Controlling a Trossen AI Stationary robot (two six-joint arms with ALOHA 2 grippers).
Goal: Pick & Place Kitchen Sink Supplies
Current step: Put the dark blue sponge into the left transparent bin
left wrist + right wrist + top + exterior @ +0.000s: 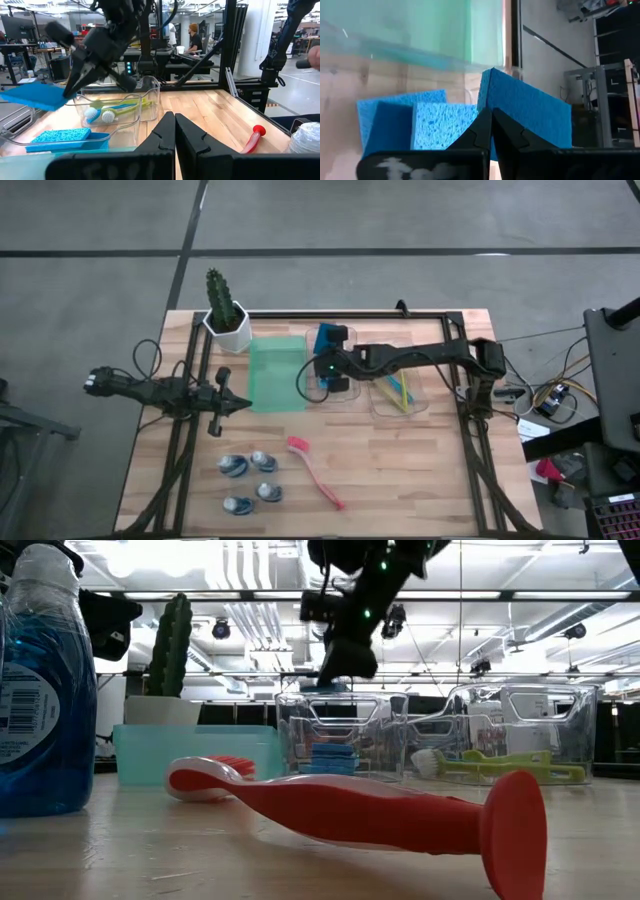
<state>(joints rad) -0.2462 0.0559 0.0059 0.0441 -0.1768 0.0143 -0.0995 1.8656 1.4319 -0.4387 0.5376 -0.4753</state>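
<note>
Right pincer (322,368): clamped on a blue sponge (35,95), held above the clear tray (335,395) just beside the green tray (275,375).
Left pincer (243,404): closed, empty, beside the green tray.
Bottles (250,480): four, on the bench (400,480), near the pink brush (315,472).

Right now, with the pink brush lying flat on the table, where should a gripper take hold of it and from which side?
Probably mid-handle, coming straight down from above. The pink brush lies flat on the wooden table with bare wood around it, and its slim handle gives narrow sides to pinch. Its flared end and bristle head look harder to pinch.
</note>
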